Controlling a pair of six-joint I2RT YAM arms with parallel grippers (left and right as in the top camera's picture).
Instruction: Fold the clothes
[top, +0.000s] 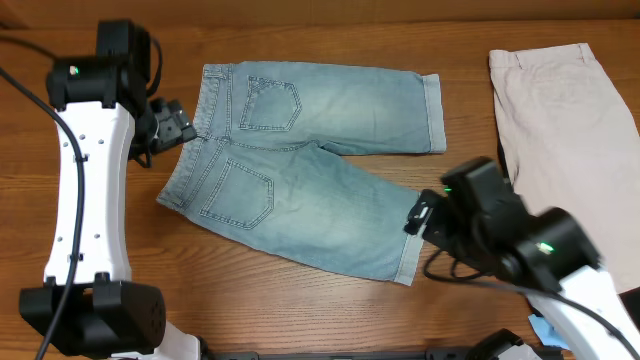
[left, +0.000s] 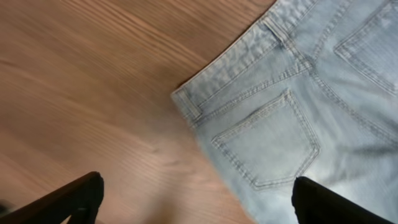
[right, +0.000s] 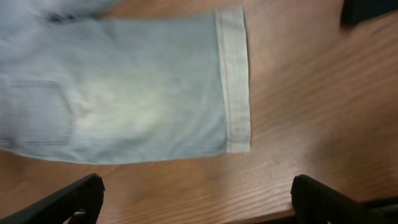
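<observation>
Faded light-blue denim shorts (top: 300, 160) lie spread flat, back pockets up, in the middle of the wooden table, waistband to the left and cuffed hems to the right. My left gripper (top: 172, 127) hovers at the waistband's left end, open, with nothing between its fingers (left: 71, 199); a back pocket (left: 267, 140) and the waistband corner (left: 186, 102) show under it. My right gripper (top: 422, 215) stands open just off the near leg's cuffed hem (right: 235, 81), over bare wood. Its fingers (right: 323, 199) hold nothing.
Beige shorts (top: 565, 130) lie flat at the table's right side. A scrap of pale-blue cloth (top: 548, 330) peeks out at the bottom right, under the right arm. The table's front edge (right: 348, 205) runs close below the right gripper.
</observation>
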